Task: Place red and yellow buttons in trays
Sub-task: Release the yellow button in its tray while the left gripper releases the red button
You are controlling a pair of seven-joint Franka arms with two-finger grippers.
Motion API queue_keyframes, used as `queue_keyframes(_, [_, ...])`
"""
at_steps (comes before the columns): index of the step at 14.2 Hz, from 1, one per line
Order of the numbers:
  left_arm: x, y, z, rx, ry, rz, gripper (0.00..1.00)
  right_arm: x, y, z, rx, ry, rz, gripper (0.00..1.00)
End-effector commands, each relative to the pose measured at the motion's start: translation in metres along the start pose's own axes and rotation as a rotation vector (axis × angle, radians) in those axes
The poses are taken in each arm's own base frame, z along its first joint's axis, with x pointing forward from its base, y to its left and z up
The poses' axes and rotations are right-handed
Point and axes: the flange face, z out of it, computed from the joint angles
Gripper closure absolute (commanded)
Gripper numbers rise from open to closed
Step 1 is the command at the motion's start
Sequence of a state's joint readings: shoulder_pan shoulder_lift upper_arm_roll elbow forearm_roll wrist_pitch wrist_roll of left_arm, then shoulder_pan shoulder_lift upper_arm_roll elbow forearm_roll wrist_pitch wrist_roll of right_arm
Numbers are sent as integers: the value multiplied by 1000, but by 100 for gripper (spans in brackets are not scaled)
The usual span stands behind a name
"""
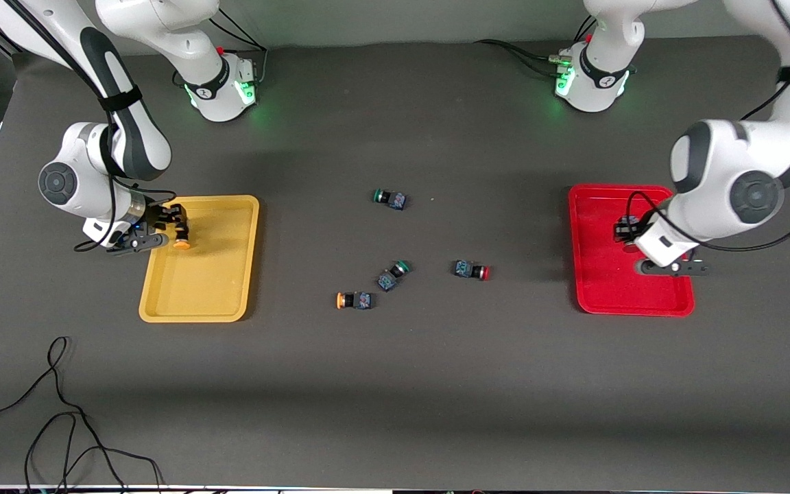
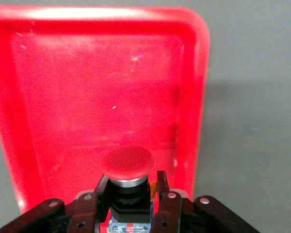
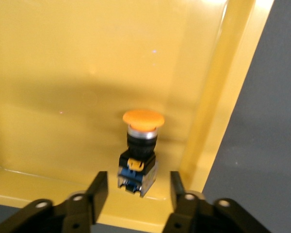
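Observation:
My left gripper [image 1: 629, 232] is over the red tray [image 1: 601, 288], shut on a red-capped button [image 2: 128, 161]. In the left wrist view its fingers [image 2: 166, 194] clamp the dark body high over the tray floor [image 2: 87, 87]. My right gripper [image 1: 170, 232] is open at the edge of the yellow tray [image 1: 203, 288]. A yellow-capped button [image 1: 181, 240] lies loose in that tray just past the fingertips, as the right wrist view [image 3: 140, 131] shows. On the table between the trays lie one more red button [image 1: 472, 270] and one more yellow button [image 1: 354, 300].
Two green-capped switches lie mid-table, one [image 1: 389, 198] farther from the front camera and one [image 1: 393, 274] beside the loose yellow button. A black cable [image 1: 59, 412] loops on the table near the front edge, toward the right arm's end.

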State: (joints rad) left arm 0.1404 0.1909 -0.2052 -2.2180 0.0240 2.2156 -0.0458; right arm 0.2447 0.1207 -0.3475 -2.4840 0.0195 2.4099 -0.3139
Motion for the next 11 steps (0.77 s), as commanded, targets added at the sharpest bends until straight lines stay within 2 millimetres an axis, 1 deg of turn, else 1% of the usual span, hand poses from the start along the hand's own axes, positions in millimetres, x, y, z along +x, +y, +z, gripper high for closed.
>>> queue_keyframes(1, [-2,2,56,2,-3,41,82,26,-14,-29,-2,59,-20,0])
queue_keyframes(2, [1,3,68,-5,-4,42,79,40,-28,-44,-10,91,-3,0])
queue_keyframes(3, [3,4,77,-8,0,46,69,57,-46,-62,-15,129,36,0])
queue_keyframes(4, [6,3,79,4,1,61,33,74,-68,-78,-11,146,89,0])
queue_keyframes(5, [8,3,74,14,0,69,1,97,-89,-95,-8,153,130,0])
queue_keyframes(6, [11,2,63,17,4,67,0,119,-112,-112,-3,143,169,0])
queue_keyframes(7, [14,1,47,25,-8,67,0,145,-135,-132,4,127,220,0])
queue_keyframes(9, [28,0,4,37,-50,57,0,180,-177,-164,29,117,319,0])
queue_keyframes(10, [34,2,-19,42,-70,51,0,194,-190,-178,69,127,392,0])
queue_keyframes(11, [39,7,-39,39,-78,42,0,204,-198,-184,123,125,505,0])
